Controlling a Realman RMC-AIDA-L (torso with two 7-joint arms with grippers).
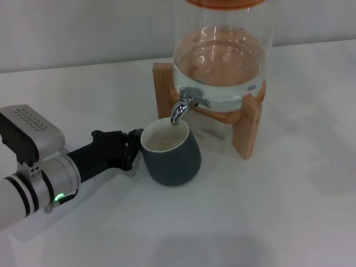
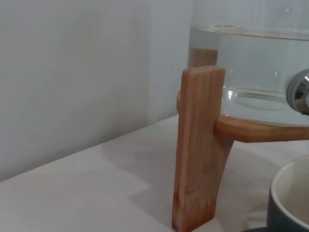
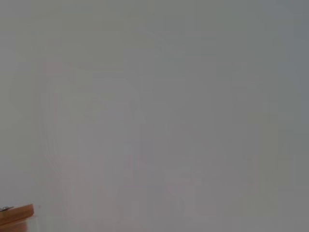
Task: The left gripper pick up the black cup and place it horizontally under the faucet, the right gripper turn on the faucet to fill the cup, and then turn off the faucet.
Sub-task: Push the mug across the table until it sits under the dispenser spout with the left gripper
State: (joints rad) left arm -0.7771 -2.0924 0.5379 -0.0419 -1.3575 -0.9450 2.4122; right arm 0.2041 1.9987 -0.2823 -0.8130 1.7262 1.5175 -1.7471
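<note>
Head view: we see the left end effector [image 1: 135, 149] reaching in from the robot's left, low over the white tabletop [image 1: 267, 222], fingers pressed against the left side of the black cup [image 1: 171, 154].
Left end effector state: closed on the black cup at its near side wall or handle; we cannot see the handle itself.
Black cup position: on the tabletop just in front of the wooden stand [image 1: 245, 119], its mouth directly below the faucet [image 1: 183, 105].
Black cup orientation: tilted, mouth leaning left toward the gripper, opening facing up, cream interior visible; we cannot tell whether it holds any water.
Faucet: chrome spout points down and forward toward the cup mouth, tip just above the rim, not touching.
Dispenser: clear glass dispenser [image 1: 222, 50] sits on the stand, partly filled with water.
Left wrist view: we see a stand leg [image 2: 195, 145], the water-filled glass [image 2: 251, 63] above it, an edge of the faucet [image 2: 300, 92] and the cup rim [image 2: 289, 203] in a corner.
Right end effector: not in any view; the right wrist view shows only a blank wall and a sliver of wood [image 3: 14, 215].
</note>
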